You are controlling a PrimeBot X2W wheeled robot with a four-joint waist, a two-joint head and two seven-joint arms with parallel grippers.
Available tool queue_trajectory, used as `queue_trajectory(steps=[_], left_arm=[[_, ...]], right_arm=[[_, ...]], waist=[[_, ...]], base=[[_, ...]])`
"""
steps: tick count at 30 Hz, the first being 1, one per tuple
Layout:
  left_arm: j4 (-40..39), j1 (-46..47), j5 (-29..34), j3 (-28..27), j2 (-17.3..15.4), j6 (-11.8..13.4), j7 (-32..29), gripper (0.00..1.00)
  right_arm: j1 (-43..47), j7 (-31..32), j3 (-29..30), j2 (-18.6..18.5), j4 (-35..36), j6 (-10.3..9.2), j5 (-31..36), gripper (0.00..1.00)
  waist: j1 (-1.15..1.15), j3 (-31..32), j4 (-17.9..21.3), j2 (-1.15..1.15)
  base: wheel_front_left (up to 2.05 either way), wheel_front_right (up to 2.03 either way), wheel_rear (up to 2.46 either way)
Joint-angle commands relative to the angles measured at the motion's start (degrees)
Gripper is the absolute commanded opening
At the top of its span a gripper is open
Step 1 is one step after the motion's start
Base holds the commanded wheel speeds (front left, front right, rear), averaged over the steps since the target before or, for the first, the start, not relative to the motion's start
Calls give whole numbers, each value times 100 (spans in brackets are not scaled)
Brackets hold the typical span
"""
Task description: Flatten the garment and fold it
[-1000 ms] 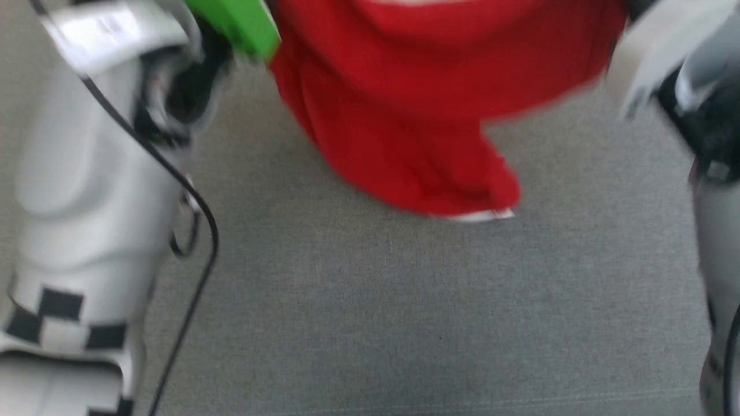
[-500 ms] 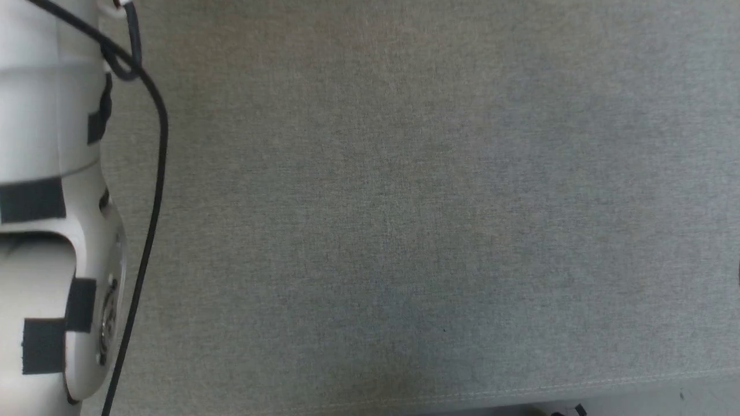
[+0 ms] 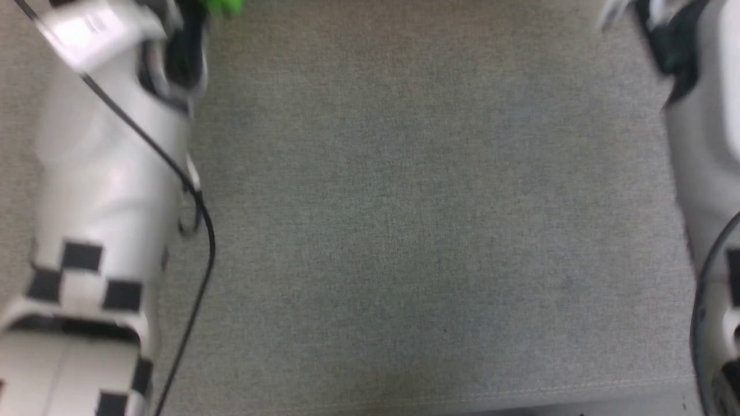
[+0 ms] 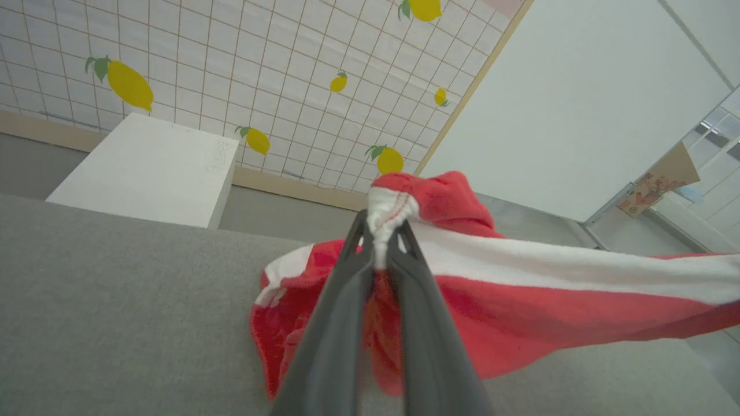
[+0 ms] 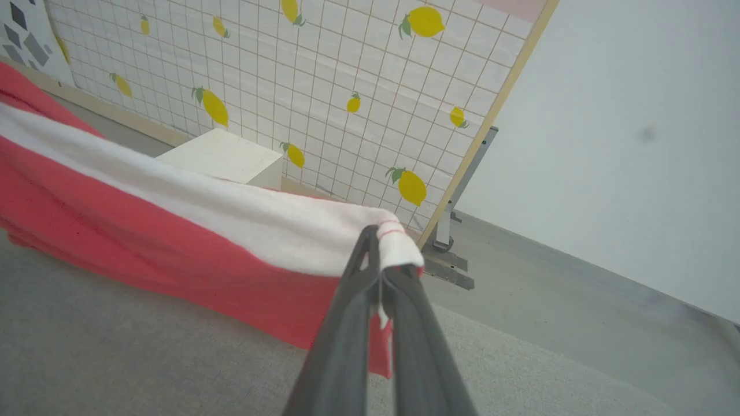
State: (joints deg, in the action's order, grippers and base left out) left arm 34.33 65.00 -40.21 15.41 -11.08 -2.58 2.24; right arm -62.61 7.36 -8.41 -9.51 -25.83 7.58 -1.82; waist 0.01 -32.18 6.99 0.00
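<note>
My left pincer (image 4: 380,228) is clamped on a bunched corner of the garment (image 4: 520,300), soft red terry-like cloth with a broad white band. The fingers are long, smooth and dark grey, and white stitched trim pokes out above their tips. My right pincer (image 5: 377,254) pinches the other end of the white band flat between its closed fingers. The band runs taut between the two pincers, and the red body sags below it toward the worktop (image 3: 404,231), a flat surface covered in grey woven fabric. I cannot tell whether the red cloth touches it. My pale, glossy forearms (image 3: 104,173) flank the worktop's left and right sides.
</note>
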Motion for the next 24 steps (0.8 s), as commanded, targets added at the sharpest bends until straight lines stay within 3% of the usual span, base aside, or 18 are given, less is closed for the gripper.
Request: queue_trajectory(steps=[1, 6, 11, 15, 16, 24], left_arm=[[42, -316, 58, 76, -36, -75, -38, 0], [99, -1668, -132, 351, 26, -201, -341, 0], [-123, -2936, -252, 503, 55, -132, -424, 0], [-453, -3812, -404, 506, 29, -18, -470, 0], [-792, -4387, -506, 518, -27, 76, -576, 0], [-1883, -5721, -570, 585, -304, 555, -931, 0]], right_arm=[[311, 75, -88, -31, -9, -9, -173, 0], [1675, 322, -259, -132, 359, -9, -829, 0], [3220, 634, -162, -200, 959, -9, -1189, 0], [4367, 990, 45, -192, 1505, -9, -1267, 0], [5157, 1245, 335, -73, 1944, -9, -1219, 0], [6764, 2151, 785, 294, 3073, -9, -1073, 0]], waist=[[-1, 297, -83, 0], [-1, 847, -189, 0], [-1, 1299, -309, 0], [-1, 1592, -353, 0], [-1, 1786, -380, 0], [-1, 2156, -404, 0]], base=[[0, 0, 0], [0, 0, 0], [0, 0, 0], [0, 0, 0], [0, 0, 0], [0, 0, 0]])
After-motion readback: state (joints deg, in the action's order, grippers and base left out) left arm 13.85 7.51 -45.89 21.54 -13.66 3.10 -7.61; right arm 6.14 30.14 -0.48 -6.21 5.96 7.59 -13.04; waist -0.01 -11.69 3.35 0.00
